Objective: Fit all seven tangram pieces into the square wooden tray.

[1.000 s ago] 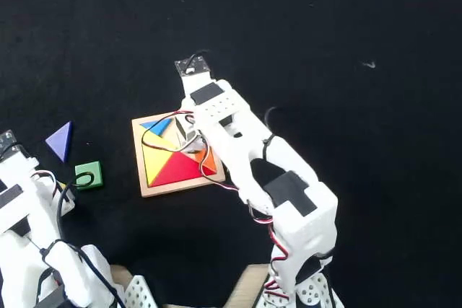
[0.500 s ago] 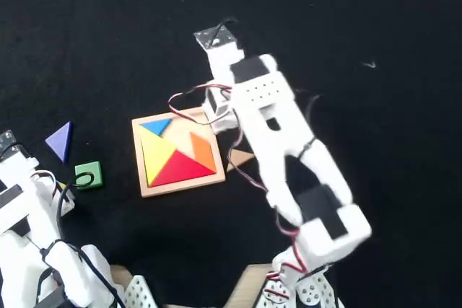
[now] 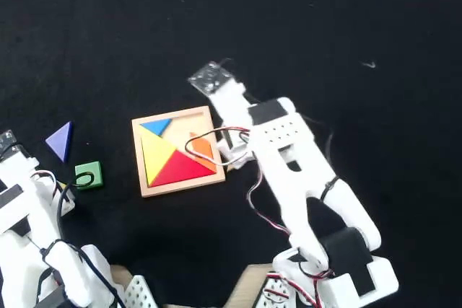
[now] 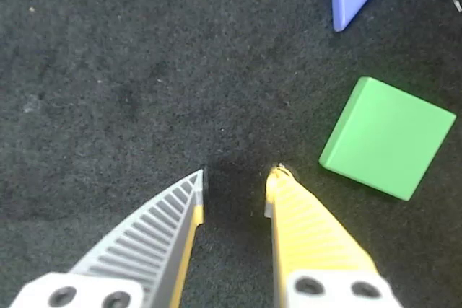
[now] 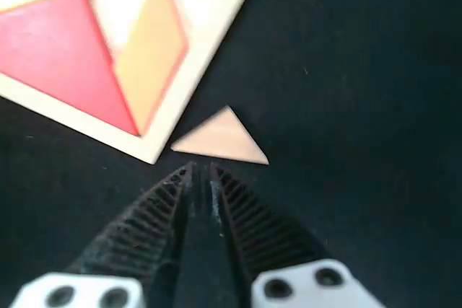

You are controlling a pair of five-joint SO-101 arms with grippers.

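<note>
The square wooden tray (image 3: 142,191) holds a blue triangle (image 3: 157,126), a yellow triangle (image 3: 155,156), a red triangle (image 3: 184,169) and an orange parallelogram (image 3: 203,148). Just outside the tray's (image 5: 224,5) near-right corner a tan triangle (image 5: 222,138) lies on the cloth. My right gripper (image 5: 201,172) is shut and empty, its tips just short of that triangle. A purple triangle (image 3: 60,140) and a green square (image 3: 89,175) lie left of the tray. My left gripper (image 4: 238,178) hangs open over bare cloth beside the green square (image 4: 386,138).
Black cloth covers the whole table. The right arm (image 3: 289,171) stretches from the front edge toward the tray's right side. The left arm (image 3: 25,214) stands at the front left corner. A cable loop lies over the green square in the high view.
The right arm lifted off the tray, swung right, then came down beside the tray's right edge. The tan triangle came into view on the cloth there. The left arm stayed still.
</note>
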